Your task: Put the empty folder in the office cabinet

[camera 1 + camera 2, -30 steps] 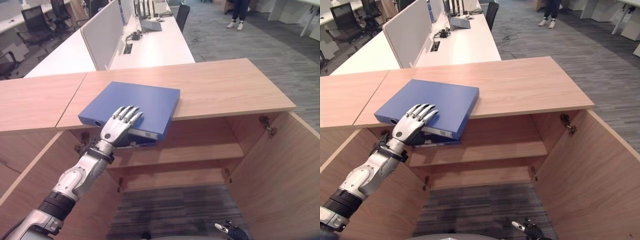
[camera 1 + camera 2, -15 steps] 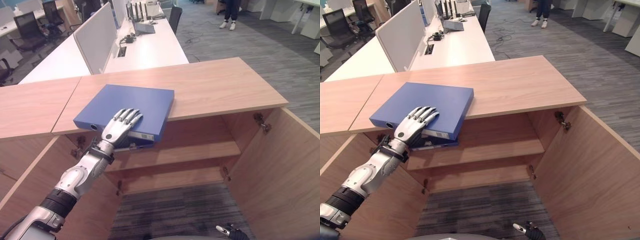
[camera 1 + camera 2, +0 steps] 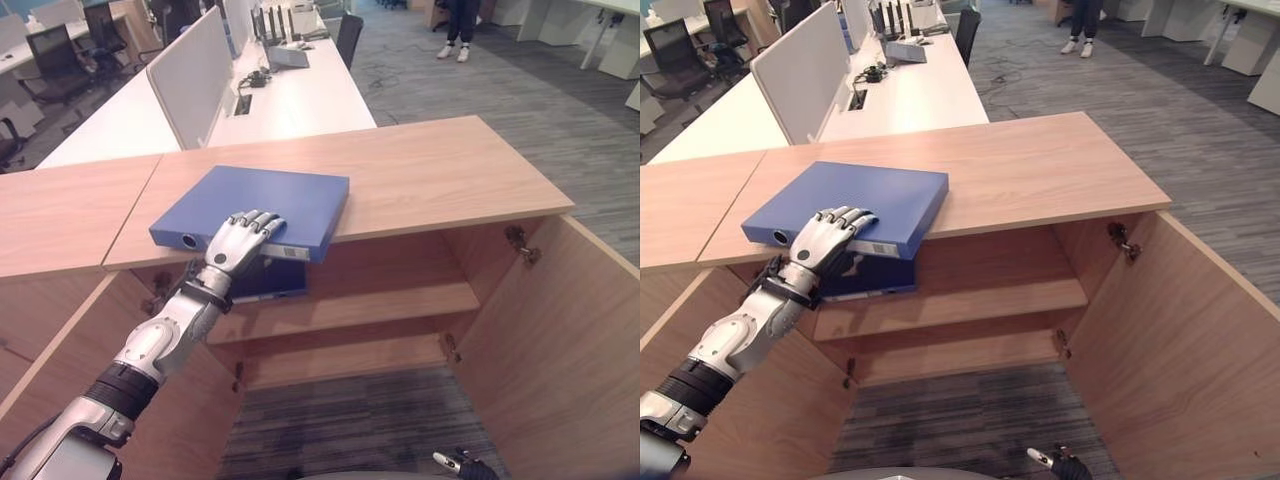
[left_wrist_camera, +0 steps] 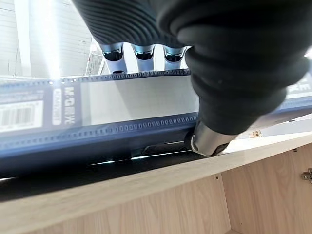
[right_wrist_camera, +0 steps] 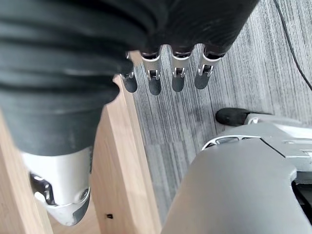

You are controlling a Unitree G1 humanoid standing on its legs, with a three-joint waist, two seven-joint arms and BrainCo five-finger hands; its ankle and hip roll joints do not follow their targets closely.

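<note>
One blue folder lying flat on the cabinet top, overhanging its front edge. Left hand curling fingers over the folder's near edge, thumb pressing from underneath, pinching it. Right hand hanging low, fingers relaxed, mostly cut off.
</note>
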